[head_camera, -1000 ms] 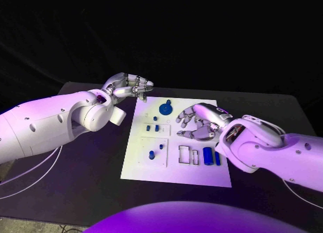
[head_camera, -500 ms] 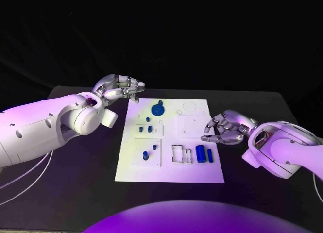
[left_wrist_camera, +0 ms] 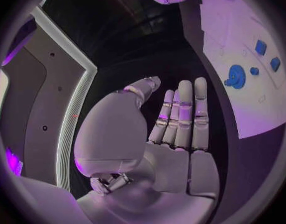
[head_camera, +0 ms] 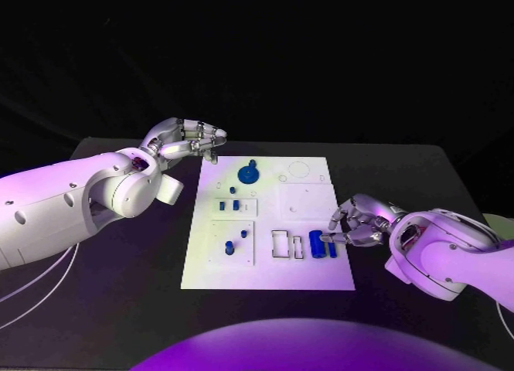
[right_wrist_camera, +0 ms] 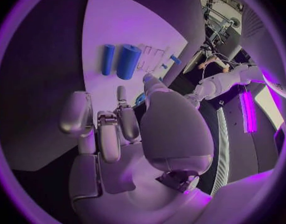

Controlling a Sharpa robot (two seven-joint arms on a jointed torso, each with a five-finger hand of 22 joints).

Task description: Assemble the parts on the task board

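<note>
Blue parts (head_camera: 318, 243): lying on the white board (head_camera: 268, 274) mid-worktop, near its right edge, within reach.
Right hand (head_camera: 352, 220): fingers curled, poised beside them, likely to grasp.
Left hand (head_camera: 186, 139): empty, fingers straight, parked off the board's far-left corner.

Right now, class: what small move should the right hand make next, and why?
Probably ease the right hand down onto the blue cylinder lying on the task board: its fingers hover curled beside it, holding nothing, and the empty frames sit alongside.

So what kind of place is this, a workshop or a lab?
Probably a robotics lab test bench: a black table against a dark backdrop, a white rectangular task board holding small blue parts, and purple light.
</note>
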